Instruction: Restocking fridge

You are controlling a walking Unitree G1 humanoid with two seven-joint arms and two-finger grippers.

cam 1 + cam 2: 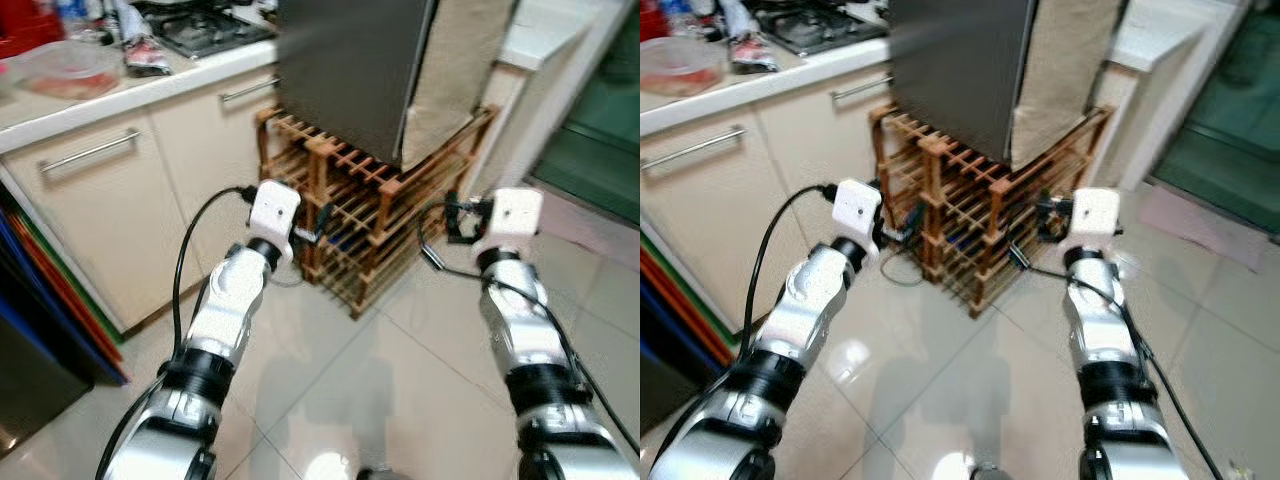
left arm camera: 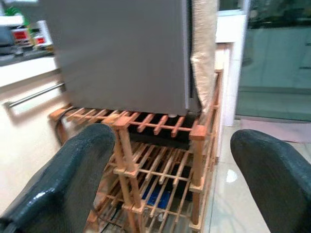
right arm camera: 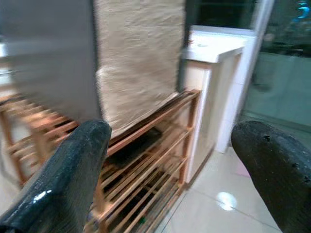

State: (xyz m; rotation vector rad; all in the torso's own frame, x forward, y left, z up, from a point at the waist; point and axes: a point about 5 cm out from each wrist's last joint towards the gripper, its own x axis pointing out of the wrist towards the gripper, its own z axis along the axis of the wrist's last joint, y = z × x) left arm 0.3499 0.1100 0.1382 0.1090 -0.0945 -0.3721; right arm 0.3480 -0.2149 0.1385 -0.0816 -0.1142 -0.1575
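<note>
Kitchen with pale glossy floor tiles [image 1: 420,340]; cream base cabinets [image 1: 100,215] run under a white counter bearing a gas hob [image 1: 205,30] and some packets, too blurred to identify. The landmark is the grey fridge [image 1: 345,70], which stands on a slatted wooden rack [image 1: 350,235] at the end of the cabinets, its door shut; a beige textured panel or cloth [image 1: 455,70] covers its flank, and a white ledge and a green glass door [image 1: 600,120] lie beyond it. Something blue [image 2: 156,196] lies low in the rack beneath the fridge; its identity cannot be told. The left gripper [image 2: 170,174] is raised in front of the fridge, level with the rack, fingers spread wide, nothing between them. The right gripper [image 3: 170,174] is raised beside the fridge's covered flank, likewise wide open and empty. No stock item is in either gripper. Judgement: the step in hand is the approach to the fridge, ahead of opening the door. To do it well, the robot should close in squarely on the fridge front, stop clear of the rack's projecting corner posts, and lift an arm well above the rack, since the grippers are now aimed below the door. The handle or door edge cannot be made out and should be located before any reach. Views are motion-blurred; settle before reaching.
</note>
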